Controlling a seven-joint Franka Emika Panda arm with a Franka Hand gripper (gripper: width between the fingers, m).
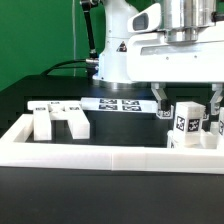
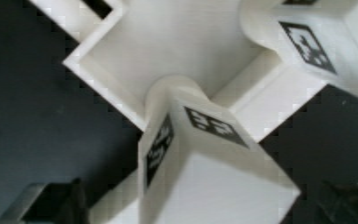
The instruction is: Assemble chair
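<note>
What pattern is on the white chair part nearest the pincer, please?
A black-and-white square tag, clearest in the wrist view.

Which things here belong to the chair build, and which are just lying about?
Job: tagged white block at the exterior view's right; leftmost white piece; second white piece beside it.
Lying about: marker board; white border rail.
</note>
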